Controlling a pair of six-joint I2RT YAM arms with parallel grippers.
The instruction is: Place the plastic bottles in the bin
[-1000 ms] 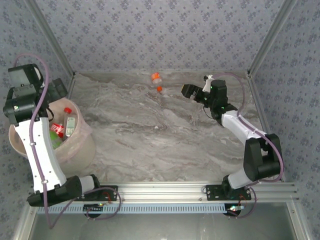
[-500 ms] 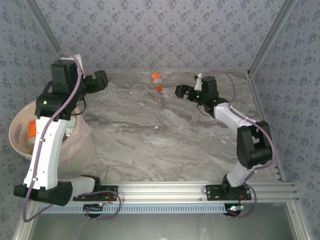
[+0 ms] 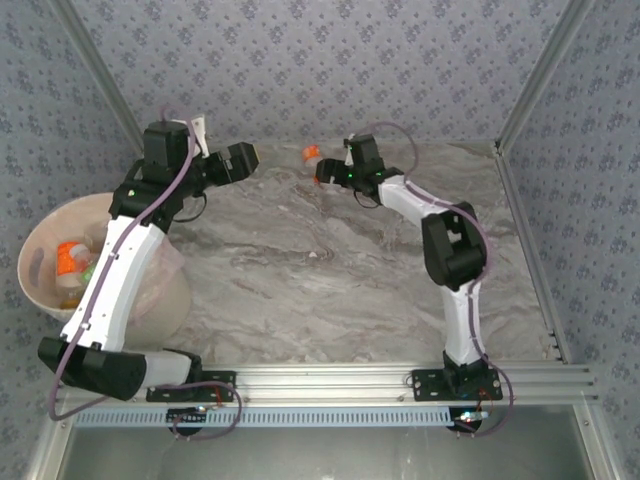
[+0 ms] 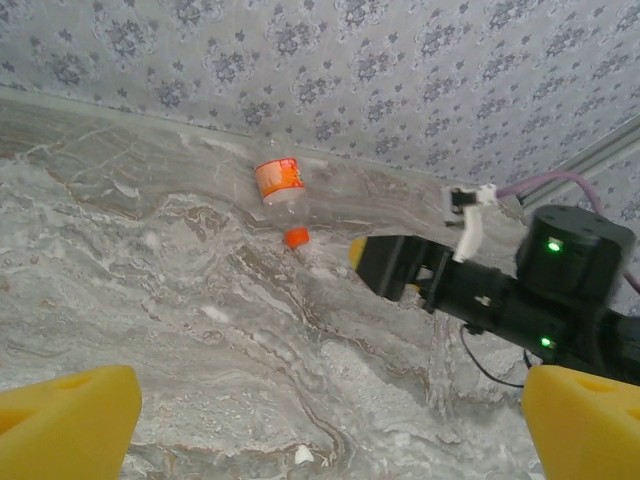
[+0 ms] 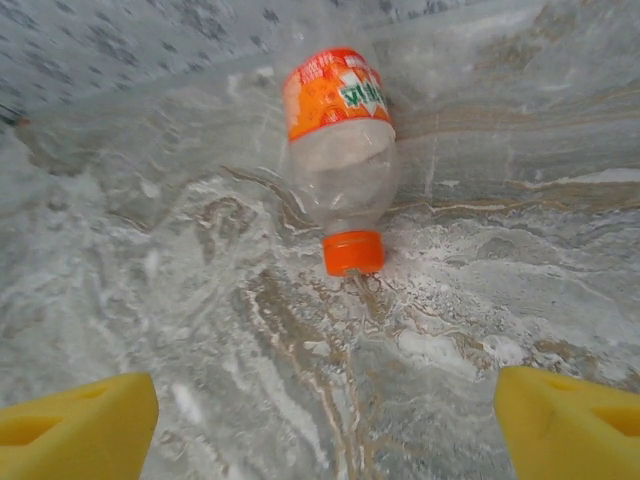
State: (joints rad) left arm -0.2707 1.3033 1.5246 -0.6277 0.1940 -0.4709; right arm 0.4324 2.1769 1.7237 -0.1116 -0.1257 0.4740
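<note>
One plastic bottle [image 3: 312, 156] lies on its side at the back of the marble table, clear with an orange label and orange cap [image 5: 353, 252]. My right gripper [image 3: 326, 173] stands open just short of the cap, its yellow fingers [image 5: 75, 425] on either side of bare table. My left gripper [image 3: 240, 160] is open to the left of the bottle, with nothing between its fingers [image 4: 60, 420]; its view shows the bottle [image 4: 279, 187] and the right gripper [image 4: 392, 266]. The pale pink bin [image 3: 160, 300] sits at the near left and holds several bottles [image 3: 70, 258].
Patterned walls enclose the table on the back and both sides, with metal posts at the back corners [image 3: 520, 100]. The lone bottle lies close to the back wall. A small white speck [image 3: 322, 256] lies mid-table.
My left arm has swung from above the bin out over the back of the table. My right gripper has moved left up to the bottle's cap.
</note>
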